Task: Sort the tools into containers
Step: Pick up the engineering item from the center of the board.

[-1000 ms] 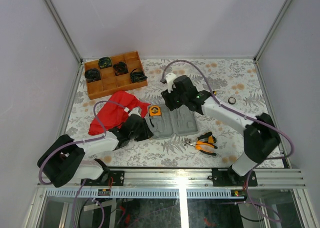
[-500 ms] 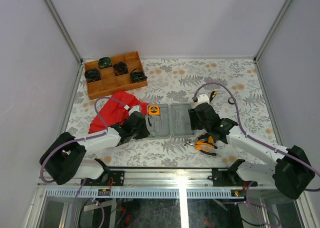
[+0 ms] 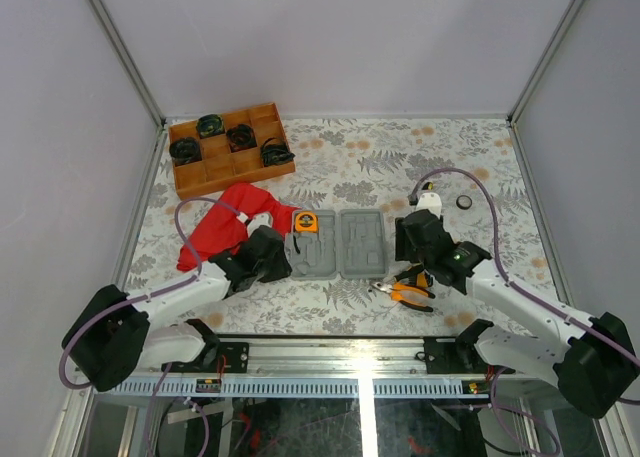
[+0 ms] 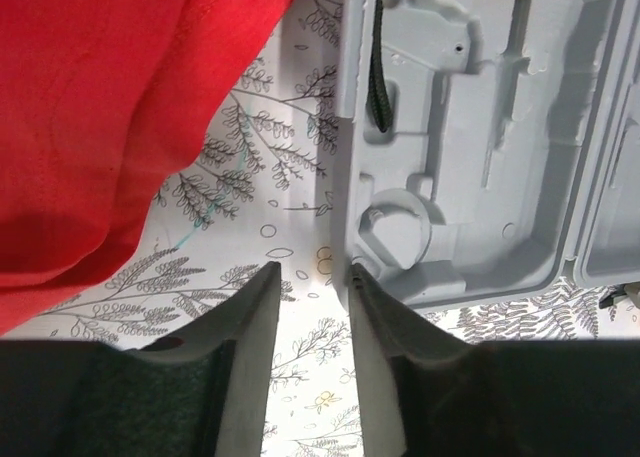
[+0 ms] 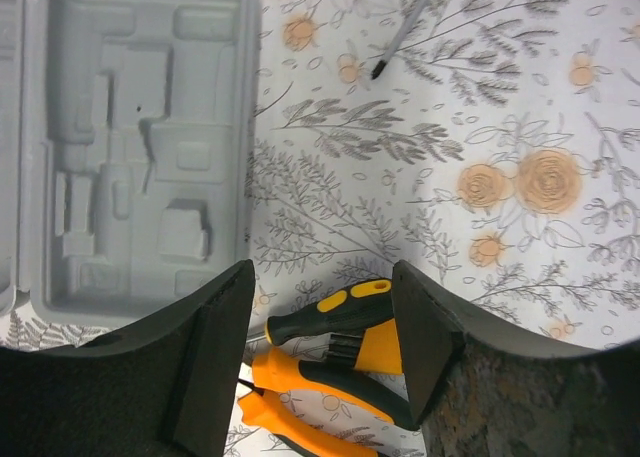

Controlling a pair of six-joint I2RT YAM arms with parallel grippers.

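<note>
Currently hanging wide open and empty: right end effector (image 5: 320, 327), low over the worktop (image 5: 520, 107), just right of the grey tool case (image 5: 140, 147). Straight below, framed between its fingers (image 5: 215, 357), a stubby black-and-yellow screwdriver (image 5: 335, 322), long axis running nearly finger to finger, so probably calling for a wrist turn before pinching across the handle. Touching that handle on the near side, orange pliers (image 5: 300, 392), likely to get nudged or caught in the same pinch. Farther out, beyond the fingertips, a slim screwdriver (image 5: 405, 37), only shaft and tip in view. Plainly the nearer arm for all three. Across the case, left end effector (image 4: 310, 307), narrowed to a slim gap and gripping nothing, one finger right at the case's left edge, contact hard to judge. Just left of that, a red cloth (image 4: 100, 107) spread on the worktop, touching the case at its far left corner. At the case's far left corner, orange tape measure (image 3: 308, 222), seated or merely resting, impossible to tell. Well apart at far left, wooden tray (image 3: 235, 177) holding coiled bundles (image 3: 242, 135), no obstacle.
</note>
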